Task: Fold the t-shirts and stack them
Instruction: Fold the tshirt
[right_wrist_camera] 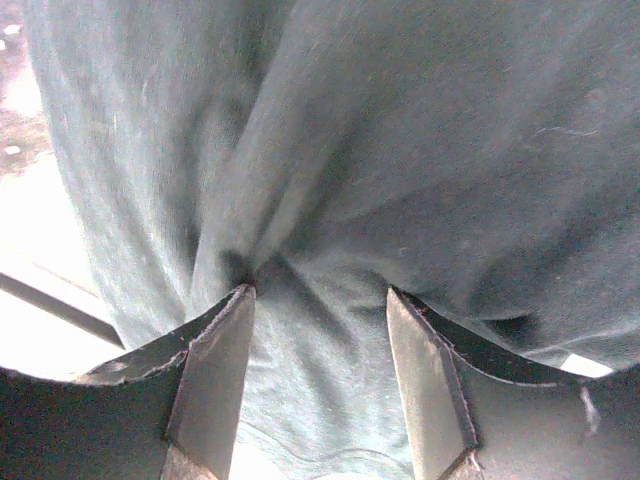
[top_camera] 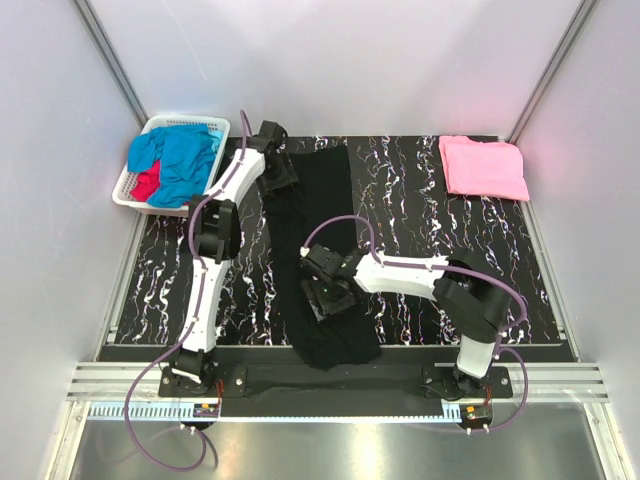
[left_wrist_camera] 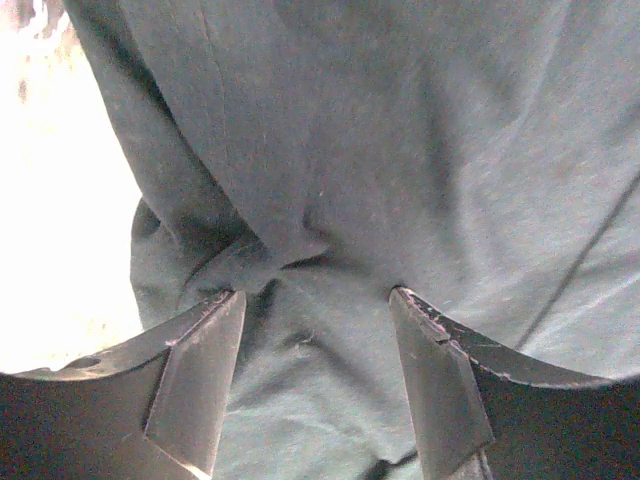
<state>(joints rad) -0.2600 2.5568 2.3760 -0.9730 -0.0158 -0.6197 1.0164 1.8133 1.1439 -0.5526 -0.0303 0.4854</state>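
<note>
The left fingers [left_wrist_camera: 200,380] fill the bottom of the left wrist view. They stand partly apart, and nothing is pinched between them. The black t-shirt [left_wrist_camera: 400,150] spreads under and ahead of both tips, and a small crease bunches just beyond the left-hand tip. Past the cloth's edge on that side the desk [left_wrist_camera: 50,200] shows only as glare. The top view does not show the gap between these fingers, but it gives what the wrist views miss. Well to the left of the left fingers [top_camera: 280,175] a white basket [top_camera: 135,196] holds a blue t-shirt [top_camera: 185,155] and a red t-shirt [top_camera: 148,184]. The left fingers sit at the far left edge of the black t-shirt [top_camera: 325,210], which lies as a long narrow strip on the marbled desk [top_camera: 430,235]. The strip runs from them toward the near edge. The right fingers [top_camera: 330,295] rest over its nearer part. Far to their right, well apart from them, a folded pink t-shirt [top_camera: 483,167] lies at the far corner. In the right wrist view the right fingers [right_wrist_camera: 215,390] are likewise partly apart and grip nothing. The black t-shirt [right_wrist_camera: 420,150] covers everything between and beyond them, and it puckers into a dark fold right at the left-hand tip. Neither wrist view shows the basket or the other shirts.
</note>
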